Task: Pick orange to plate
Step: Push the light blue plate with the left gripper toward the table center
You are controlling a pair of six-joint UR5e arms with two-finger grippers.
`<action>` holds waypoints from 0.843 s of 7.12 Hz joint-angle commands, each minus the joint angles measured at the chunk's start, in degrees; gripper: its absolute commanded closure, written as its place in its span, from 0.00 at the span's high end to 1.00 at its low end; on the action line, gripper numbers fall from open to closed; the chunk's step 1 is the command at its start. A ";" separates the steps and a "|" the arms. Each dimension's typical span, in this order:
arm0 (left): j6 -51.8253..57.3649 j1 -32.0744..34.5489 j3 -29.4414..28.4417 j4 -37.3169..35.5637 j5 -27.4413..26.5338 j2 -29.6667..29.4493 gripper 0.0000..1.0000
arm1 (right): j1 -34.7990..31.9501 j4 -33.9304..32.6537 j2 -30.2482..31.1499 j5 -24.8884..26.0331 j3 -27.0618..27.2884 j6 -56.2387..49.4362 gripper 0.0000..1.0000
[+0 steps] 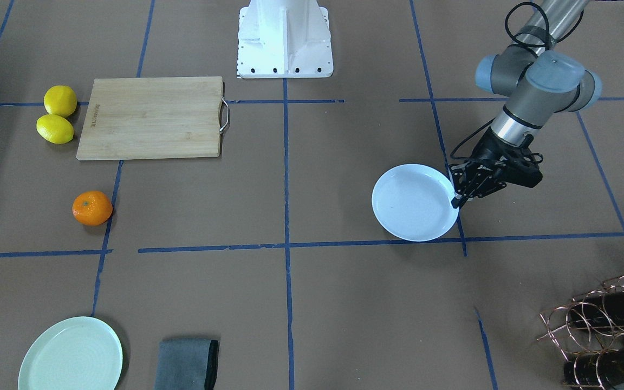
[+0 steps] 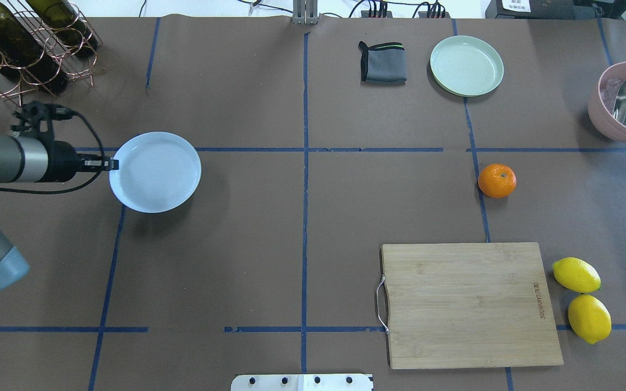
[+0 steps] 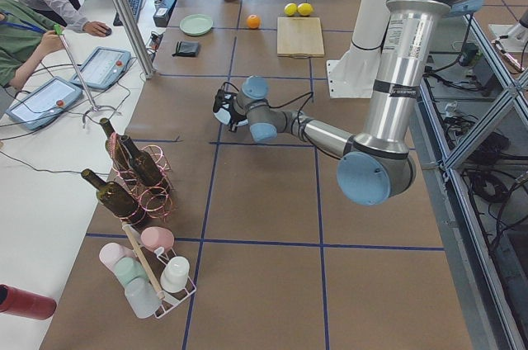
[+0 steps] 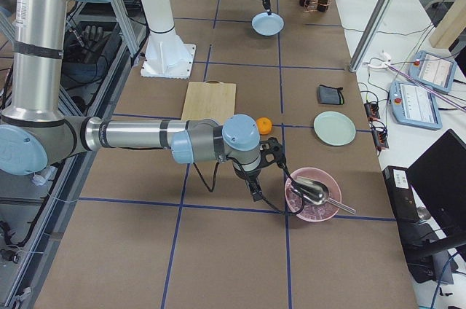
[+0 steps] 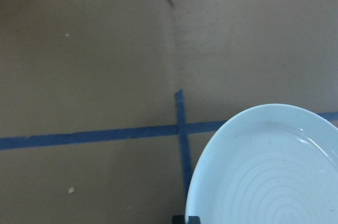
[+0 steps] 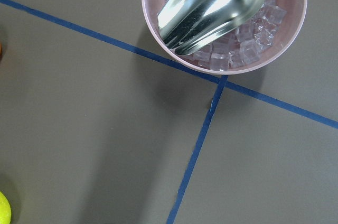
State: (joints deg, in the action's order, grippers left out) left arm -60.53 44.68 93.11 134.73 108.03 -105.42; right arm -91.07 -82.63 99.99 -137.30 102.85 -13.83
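Even, diffuse light from above in the fixed views; shadows are soft and short. Under the plate a faint shadow spreads toward the overhead view's lower edge; the orange casts only a thin one. Left wrist view dim, murky, slightly soft (white reads bluish there). Right wrist view crisp, with hard glare on the metal scoop in the pink bowl.
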 commanded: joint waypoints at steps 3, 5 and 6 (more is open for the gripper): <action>-8.02 -13.98 -5.01 -7.29 -7.27 -16.53 0.00 | -0.07 0.01 0.12 -0.16 -0.02 0.12 1.00; -9.17 -16.64 -7.76 -6.59 -8.98 -17.98 0.00 | -0.07 -0.07 0.12 -0.24 -0.02 0.12 1.00; -9.00 -16.73 -8.55 -6.59 -8.98 -17.97 0.00 | -0.07 -0.07 0.12 -0.25 -0.02 0.12 1.00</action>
State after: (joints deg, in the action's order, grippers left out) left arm -69.48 28.64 85.71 128.06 99.44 -123.08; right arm -91.14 -82.70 100.10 -137.52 102.82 -13.71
